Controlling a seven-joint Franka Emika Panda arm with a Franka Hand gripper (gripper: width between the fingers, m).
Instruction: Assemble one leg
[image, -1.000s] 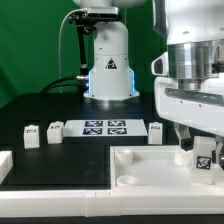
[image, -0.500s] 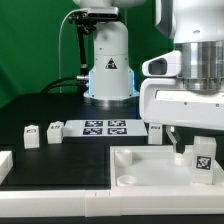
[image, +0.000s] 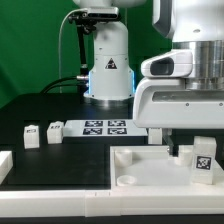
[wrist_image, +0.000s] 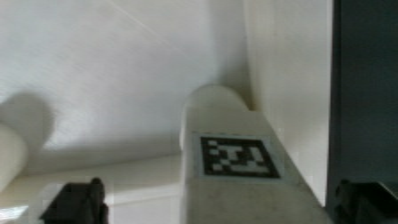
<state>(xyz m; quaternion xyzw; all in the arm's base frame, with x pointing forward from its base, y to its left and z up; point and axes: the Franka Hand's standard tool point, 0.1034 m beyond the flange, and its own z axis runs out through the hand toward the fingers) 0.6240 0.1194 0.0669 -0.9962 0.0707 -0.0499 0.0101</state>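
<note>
A leg (image: 203, 160), a small white block with a square tag, stands upright on the exterior view's right part of the large white panel (image: 145, 165). My gripper (image: 194, 150) hangs over it with a finger on each side. In the wrist view the leg (wrist_image: 237, 160) rises between the two dark fingertips (wrist_image: 75, 202). There is a clear gap between it and one finger and a narrow gap at the other. The gripper (wrist_image: 219, 205) is open around the leg. The leg's foot on the panel is hidden.
Two loose legs (image: 30, 135) (image: 55, 130) stand at the exterior view's left of the marker board (image: 104, 127), and a third (image: 156, 133) at its right. A white part (image: 5, 165) lies at the left edge. The arm's base (image: 108, 75) stands behind.
My hand has turned about its own axis and now faces the camera broadside. The leg has kept its place, with its tag still facing the same way.
</note>
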